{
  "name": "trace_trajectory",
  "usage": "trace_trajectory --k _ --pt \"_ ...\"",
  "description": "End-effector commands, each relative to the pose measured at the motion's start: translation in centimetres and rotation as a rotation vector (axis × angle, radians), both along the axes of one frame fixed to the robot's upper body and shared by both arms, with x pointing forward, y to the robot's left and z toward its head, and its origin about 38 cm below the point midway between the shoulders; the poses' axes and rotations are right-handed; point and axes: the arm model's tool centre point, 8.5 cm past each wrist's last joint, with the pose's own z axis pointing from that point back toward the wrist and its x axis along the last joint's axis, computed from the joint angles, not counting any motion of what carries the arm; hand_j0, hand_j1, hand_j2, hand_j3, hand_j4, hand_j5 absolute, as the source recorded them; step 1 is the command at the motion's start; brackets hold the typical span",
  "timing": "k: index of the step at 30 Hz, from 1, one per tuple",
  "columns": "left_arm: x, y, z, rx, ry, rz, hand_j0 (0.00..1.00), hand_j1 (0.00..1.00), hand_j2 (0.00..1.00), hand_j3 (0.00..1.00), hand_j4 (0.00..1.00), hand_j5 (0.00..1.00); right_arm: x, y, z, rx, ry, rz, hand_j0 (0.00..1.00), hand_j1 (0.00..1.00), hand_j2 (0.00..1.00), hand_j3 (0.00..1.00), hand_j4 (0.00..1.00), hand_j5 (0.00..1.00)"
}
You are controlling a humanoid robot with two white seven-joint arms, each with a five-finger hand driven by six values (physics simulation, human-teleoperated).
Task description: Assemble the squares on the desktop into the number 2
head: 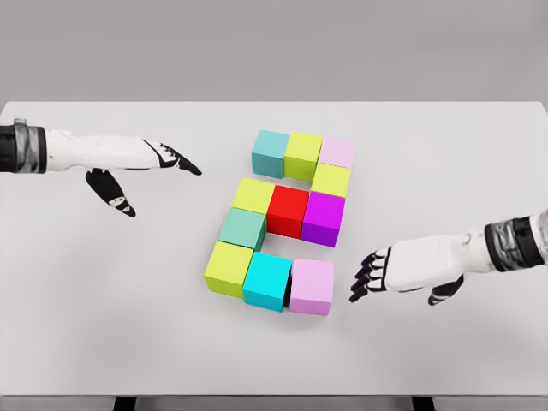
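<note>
Several coloured cubes lie together mid-table. The top row holds a teal cube point(271, 152), a lime cube point(303, 155) and a pale pink cube point(336, 153). Below come a yellow-green cube point(330, 180), then a lime cube point(253, 196), a red cube point(288, 211) and a purple cube point(324, 217). A green cube point(242, 229) sits under those. The bottom row has a lime cube point(229, 268), a cyan cube point(268, 280) and a pink cube point(312, 287). My left hand point(154, 175) hovers open, well left of the cubes. My right hand point(370, 276) is open, just right of the pink cube, apart from it.
The white table point(103, 325) spans the view, its front edge near the bottom and its back edge at the top. Both forearms reach in from the sides, over bare tabletop.
</note>
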Motion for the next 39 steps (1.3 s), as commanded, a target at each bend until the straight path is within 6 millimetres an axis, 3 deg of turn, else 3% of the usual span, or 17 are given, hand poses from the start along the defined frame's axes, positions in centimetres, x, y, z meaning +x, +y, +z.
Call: trace_trajectory --k 1,10,11,13,14,15,18,20,24,25,27,39 --pt "0.1 0.0 0.0 -0.001 0.001 0.002 1.0 1.0 1.0 1.0 1.0 1.0 -0.7 1.6 -1.3 0.013 0.04 0.039 1.0 1.0 1.0 1.0 1.0 1.0" --pt "-0.2 -0.1 -0.4 0.0 0.01 -0.004 1.0 1.0 1.0 1.0 1.0 1.0 -0.7 2.2 -1.4 0.021 0.041 0.054 1.0 1.0 1.0 1.0 1.0 1.0" --pt "-2.4 -2.1 -1.2 0.005 0.033 -0.094 1.0 1.0 1.0 1.0 1.0 1.0 -0.7 2.4 -1.4 0.023 0.042 0.058 1.0 1.0 1.0 1.0 1.0 1.0" --pt "-3.0 -0.3 -0.7 0.021 0.033 -0.069 1.0 1.0 1.0 1.0 1.0 1.0 -0.7 2.9 -1.5 0.031 0.043 0.067 1.0 1.0 1.0 1.0 1.0 1.0" --pt "-1.6 -1.2 -1.9 0.011 0.048 -0.051 1.0 1.0 1.0 1.0 1.0 1.0 -0.7 3.1 -1.4 0.034 0.042 0.071 1.0 1.0 1.0 1.0 1.0 1.0" --pt "-1.6 -1.4 -1.8 0.006 0.045 -0.057 1.0 1.0 1.0 1.0 1.0 1.0 -0.7 3.1 -1.4 0.034 0.04 0.071 1.0 1.0 1.0 1.0 1.0 1.0" --pt "-2.7 0.5 -0.8 0.024 0.038 -0.041 1.0 1.0 1.0 1.0 1.0 1.0 -0.6 3.1 -1.3 0.035 0.037 0.073 1.0 1.0 1.0 1.0 1.0 1.0" --pt "-3.0 -1.6 -1.5 0.01 0.046 -0.092 1.0 1.0 1.0 1.0 1.0 1.0 -0.5 3.2 -1.2 0.036 0.034 0.073 1.0 1.0 1.0 1.0 1.0 1.0" --pt "-3.7 -2.9 -1.6 0.003 0.047 -0.135 1.0 1.0 1.0 1.0 1.0 1.0 -0.5 3.4 -1.2 0.039 0.034 0.078 1.0 1.0 1.0 1.0 1.0 1.0" --pt "-3.9 -4.6 -2.0 -0.011 0.054 -0.177 1.0 1.0 1.0 1.0 1.0 1.0 -0.5 3.4 -1.2 0.039 0.034 0.078 1.0 1.0 1.0 1.0 1.0 1.0" --pt "-4.8 -6.0 -1.8 -0.024 0.051 -0.226 1.0 1.0 1.0 1.0 1.0 1.0 -0.5 3.4 -1.2 0.038 0.033 0.078 1.0 1.0 1.0 1.0 1.0 1.0" --pt "-5.7 -8.8 -1.8 -0.056 0.052 -0.301 1.0 1.0 1.0 1.0 1.0 1.0 -0.4 3.0 -1.0 0.023 0.026 0.076 1.0 1.0 1.0 1.0 1.0 1.0"
